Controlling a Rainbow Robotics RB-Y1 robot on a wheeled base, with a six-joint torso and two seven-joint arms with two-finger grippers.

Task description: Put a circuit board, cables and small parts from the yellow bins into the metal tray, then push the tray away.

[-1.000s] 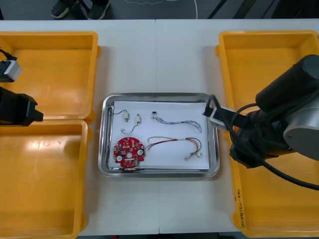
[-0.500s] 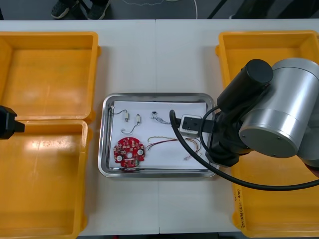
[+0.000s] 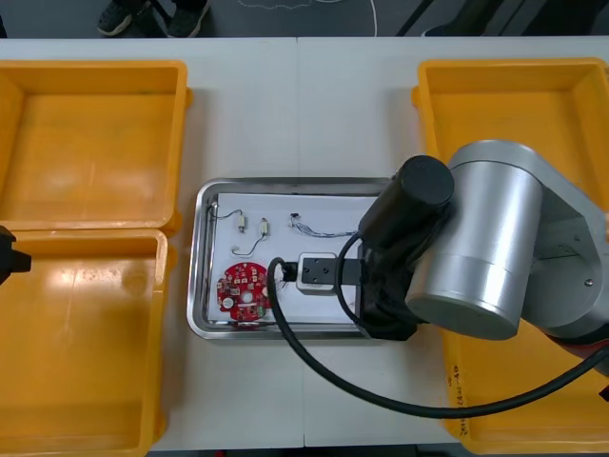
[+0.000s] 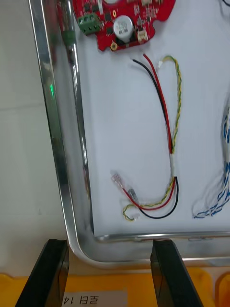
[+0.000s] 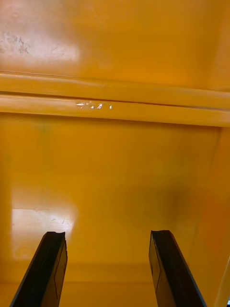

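The metal tray [image 3: 202, 286] lies at mid-table, white inside. It holds a round red circuit board [image 3: 245, 288], two small metal parts [image 3: 243, 224], and a blue and white cable [image 3: 319, 228]. My right arm [image 3: 476, 248] hangs over the tray's right half and hides the rest. In the right wrist view my right gripper [image 4: 108, 276] is open, its fingers either side of a corner of the tray's rim [image 4: 57, 144]. Beyond them lie the red and yellow cable [image 4: 165, 115] and the board [image 4: 120, 19]. My left gripper [image 5: 108, 268] is open over bare bin floor.
Two yellow bins stand at the left, far [image 3: 95, 143] and near [image 3: 76, 352], with bare floors. Two more stand at the right, far [image 3: 514, 95] and near [image 3: 495, 409], close beside the tray. The left arm [image 3: 8, 255] shows at the table's left edge.
My right arm has swung left and nearer, from the tray's right edge to over its middle, hiding the cables. The left arm has drawn back toward the left edge.
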